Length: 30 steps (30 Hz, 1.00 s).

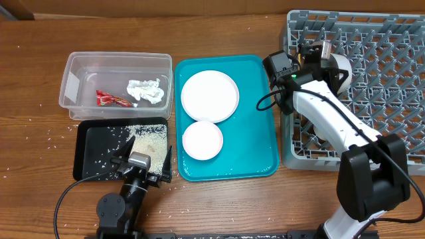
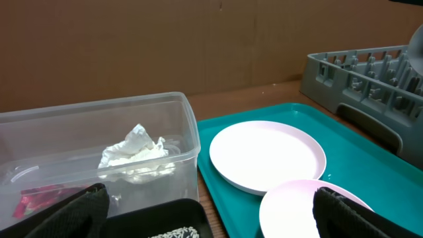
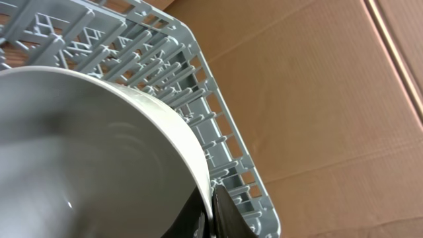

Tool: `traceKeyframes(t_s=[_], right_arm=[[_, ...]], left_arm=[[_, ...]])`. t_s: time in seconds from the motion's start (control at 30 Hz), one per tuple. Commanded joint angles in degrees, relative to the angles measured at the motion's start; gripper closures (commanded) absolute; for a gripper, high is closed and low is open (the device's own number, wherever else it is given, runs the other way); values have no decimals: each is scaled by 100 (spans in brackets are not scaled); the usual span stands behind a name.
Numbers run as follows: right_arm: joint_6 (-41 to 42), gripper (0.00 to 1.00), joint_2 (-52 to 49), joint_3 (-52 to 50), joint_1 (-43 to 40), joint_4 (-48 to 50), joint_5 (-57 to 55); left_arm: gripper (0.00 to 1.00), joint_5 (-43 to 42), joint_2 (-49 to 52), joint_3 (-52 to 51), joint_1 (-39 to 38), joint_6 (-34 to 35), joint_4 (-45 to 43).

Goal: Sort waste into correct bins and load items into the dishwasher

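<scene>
In the upper left of the overhead view, the clear tub [image 1: 73,79] holds the red wrapper [image 1: 109,99] and the soft tissue wad [image 1: 146,91]. Below it, the left gripper [image 1: 143,158] hangs at the edge of the black tray [image 1: 93,143] of rice [image 1: 149,139], jaws spread and empty. In the middle, two glossy plates [image 1: 210,95] lie on the teal tray [image 1: 255,133]. At the upper right, the right gripper [image 1: 323,56] pinches the rim of the pale bowl [image 3: 86,152] above the lattice dish rack [image 1: 392,86]. I judge the bowl stiff, smooth, slippery and breakable.
</scene>
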<state>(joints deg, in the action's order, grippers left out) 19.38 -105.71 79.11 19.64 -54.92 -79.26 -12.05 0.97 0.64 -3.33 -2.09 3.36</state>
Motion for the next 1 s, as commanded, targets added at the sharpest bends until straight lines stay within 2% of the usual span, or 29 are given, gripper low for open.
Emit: traceKeyframes(t_s=[0.0, 0.1, 0.4, 0.53, 0.73, 0.97], right_arm=[[-122, 93, -44, -42, -74, 70, 190], [-129, 90, -157, -42, -74, 74, 245], [-142, 93, -210, -197, 306, -96, 262], [-144, 95, -210, -197, 415, -227, 42], [-186, 96, -208, -188, 413, -391, -1084], [-186, 96, -208, -186, 407, -376, -920]], left_arm=[[0, -90, -35, -37, 37, -52, -24], [0, -92, -35, -37, 37, -52, -22], [0, -90, -35, -37, 37, -52, -22], [0, -92, -35, -37, 37, -52, -24], [0, -92, -35, -37, 37, -52, -24], [0, -90, -35, -37, 37, -52, -24]])
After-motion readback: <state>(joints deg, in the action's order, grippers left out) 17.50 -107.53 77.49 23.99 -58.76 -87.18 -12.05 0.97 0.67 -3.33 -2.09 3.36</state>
